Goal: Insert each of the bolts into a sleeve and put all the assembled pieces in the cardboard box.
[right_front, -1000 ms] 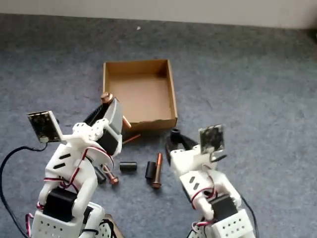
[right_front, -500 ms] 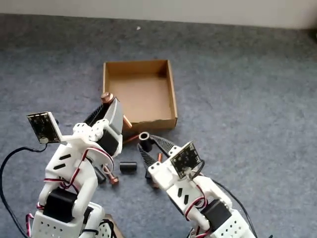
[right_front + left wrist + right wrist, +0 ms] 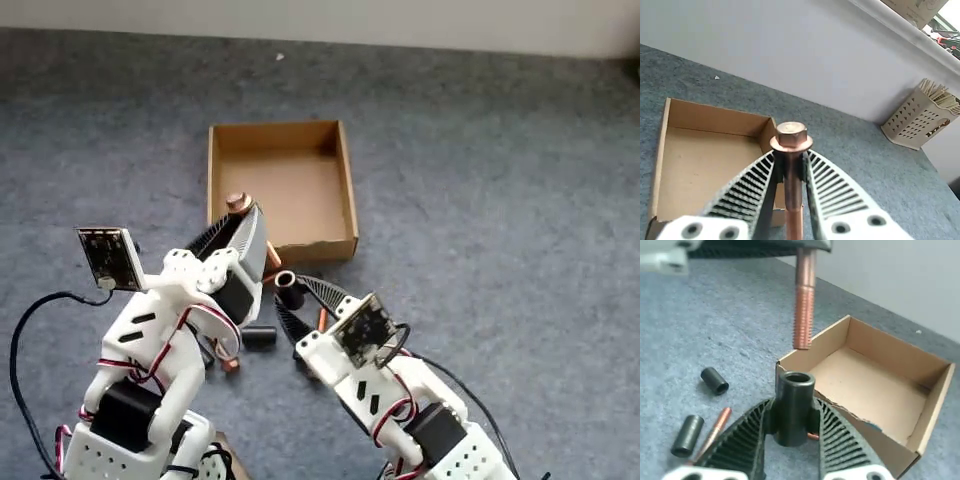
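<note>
High view — left end effector (gripping 1 bolt) shifted toward sleeve.

The grey-blue carpet is finely flecked and lies below a plain white wall. The cardboard box is tan-brown inside and out. The bolt in the left gripper is copper-coloured with a dull shine, and its thread shows as fine rings. The loose bolts on the carpet are the same copper. The sleeve in the right gripper is matt black, as are the three loose sleeves. Both grippers have black fingers patterned with close cross-ribs, white at the base. The arms are white and carry red, black and white wires. A beige holder by the wall is pierced with rows of triangles.
</note>
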Robot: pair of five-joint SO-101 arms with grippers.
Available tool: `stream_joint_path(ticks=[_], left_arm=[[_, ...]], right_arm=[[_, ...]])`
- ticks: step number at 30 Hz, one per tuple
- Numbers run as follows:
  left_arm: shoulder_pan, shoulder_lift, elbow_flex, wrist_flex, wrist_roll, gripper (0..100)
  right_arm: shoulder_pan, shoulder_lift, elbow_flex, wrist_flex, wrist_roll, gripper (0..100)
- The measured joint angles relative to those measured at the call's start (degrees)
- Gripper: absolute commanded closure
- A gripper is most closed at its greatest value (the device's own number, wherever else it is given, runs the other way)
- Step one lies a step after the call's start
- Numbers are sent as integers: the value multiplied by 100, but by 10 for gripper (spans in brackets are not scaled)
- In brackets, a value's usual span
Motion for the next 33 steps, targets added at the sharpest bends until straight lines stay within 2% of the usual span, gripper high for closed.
stream_joint_path(ticks=[4, 15, 19, 24, 33], left_arm=[[79, 0, 158, 0, 0, 995], [70, -9, 264, 0, -26, 995], [343, -62, 255, 202, -62, 995], [642, -440, 255, 703, -255, 995], [677, -1380, 703, 721, -510, 995]], right_arm=[[0, 0, 0, 0, 466, 994], [0, 0, 0, 0, 466, 994], [0, 0, 0, 0, 475, 994], [-9, 0, 0, 0, 475, 994], [-18, -44, 0, -18, 466, 994]])
